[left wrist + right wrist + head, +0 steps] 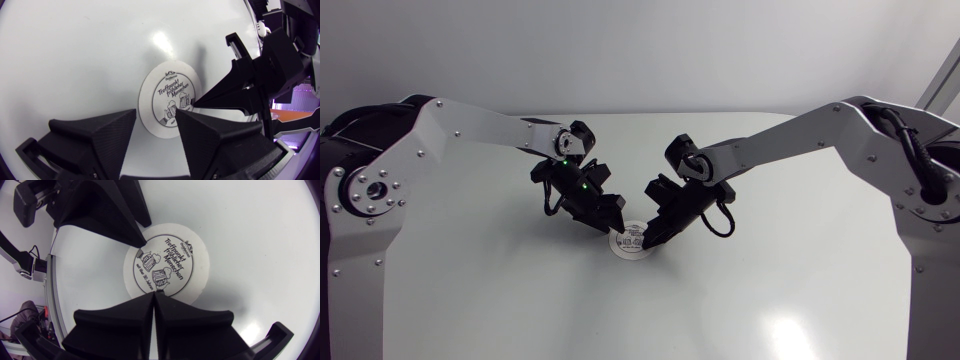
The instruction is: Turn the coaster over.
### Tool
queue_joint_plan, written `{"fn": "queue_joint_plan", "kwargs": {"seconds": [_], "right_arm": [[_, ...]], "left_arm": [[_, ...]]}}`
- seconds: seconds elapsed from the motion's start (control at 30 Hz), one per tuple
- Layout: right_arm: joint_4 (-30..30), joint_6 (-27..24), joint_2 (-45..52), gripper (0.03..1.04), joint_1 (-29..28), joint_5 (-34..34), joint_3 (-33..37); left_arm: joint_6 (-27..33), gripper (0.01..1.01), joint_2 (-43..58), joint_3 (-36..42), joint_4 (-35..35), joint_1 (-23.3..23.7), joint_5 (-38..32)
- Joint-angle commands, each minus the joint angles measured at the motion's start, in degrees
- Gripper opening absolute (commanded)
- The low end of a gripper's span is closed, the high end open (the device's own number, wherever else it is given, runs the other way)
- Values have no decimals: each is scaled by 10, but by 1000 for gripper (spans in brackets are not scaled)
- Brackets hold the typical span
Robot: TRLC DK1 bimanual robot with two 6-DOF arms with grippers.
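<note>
Tabletop: a plain white tabletop (520, 310) is seen from above, with a soft patch of glare on its near right part.
Coaster: a round white coaster (625, 247) is laid flat near the middle of the tabletop. Its printed face is turned up, with dark lettering and a small drawing at the centre.
Right tool: the right tool (650, 242) is placed over the coaster's right side. In the right wrist view its two fingers (125, 317) are pressed together along a single seam, clenched with nothing between them. The joined tips are rested on the printed face, just inside the rim.
Left tool: the left tool (616, 227) is held at the coaster's opposite rim. In the left wrist view its fingers (105, 135) are spread apart, released, and part of the coaster's rim is seen in the gap between them. Whether a fingertip is touching the rim cannot be told.
Both tools: they are pointed at each other across the coaster, close but apart.
Arms: the left arm (470, 125) and the right arm (800, 135) are extended inward from the side edges, farther back over the tabletop.
</note>
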Motion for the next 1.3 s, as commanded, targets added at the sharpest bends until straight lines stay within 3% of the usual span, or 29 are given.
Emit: {"fn": "queue_joint_plan", "kwargs": {"seconds": [0.0, 0.43, 0.53, 0.63, 0.77, 0.9, 1.27], "right_arm": [[0, -9, 9, 51, 7, 7, -25], [2, -9, 9, 51, 8, 7, -27], [2, -10, 8, 51, 8, 7, -29], [3, -10, 8, 51, 8, 6, -31], [6, -9, 8, 51, 10, 6, -31], [7, -8, 8, 51, 14, 6, -30], [9, -7, 5, 51, 14, 6, -38]], "left_arm": [[-9, 580, -2, -15, -7, -6, 1], [-10, 580, 3, -15, -10, 10, 117], [-8, 580, -3, -12, -10, 17, 113], [-6, 579, -16, -16, -5, 15, 39], [-6, 579, -19, -29, 6, 8, -2], [-8, 580, -13, -33, 10, -1, 0], [-9, 580, 5, -33, 9, -2, 97]]}}
